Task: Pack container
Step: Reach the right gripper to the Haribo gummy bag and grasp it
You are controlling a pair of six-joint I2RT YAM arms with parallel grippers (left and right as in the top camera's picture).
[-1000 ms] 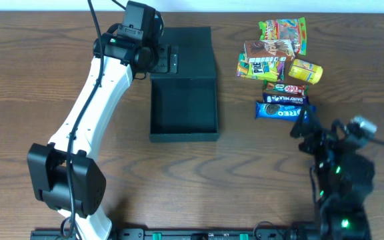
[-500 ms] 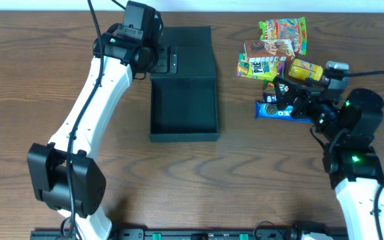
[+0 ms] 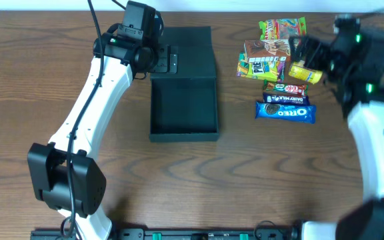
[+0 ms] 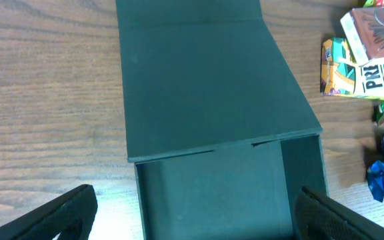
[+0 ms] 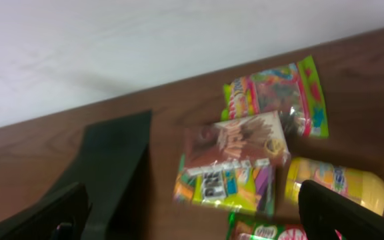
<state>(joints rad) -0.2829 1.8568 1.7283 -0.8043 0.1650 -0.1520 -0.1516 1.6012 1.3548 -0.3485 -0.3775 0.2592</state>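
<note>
- Wide open and empty, the left gripper (image 4: 195, 217) hangs over the hinge edge of the container (image 3: 183, 137), centre-left, lid flat.
- The right gripper (image 5: 199, 213), jaws apart and empty, is above the snack pile (image 3: 275, 60).
- A strip of table (image 3: 239, 100) shows between box wall and snacks.

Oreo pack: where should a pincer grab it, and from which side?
Probably from straight above, across the middle of the Oreo pack. It lies flat and long, so its short width is easiest to span. The Dairy Milk bar crowds its far edge, while the near edge is free.
</note>
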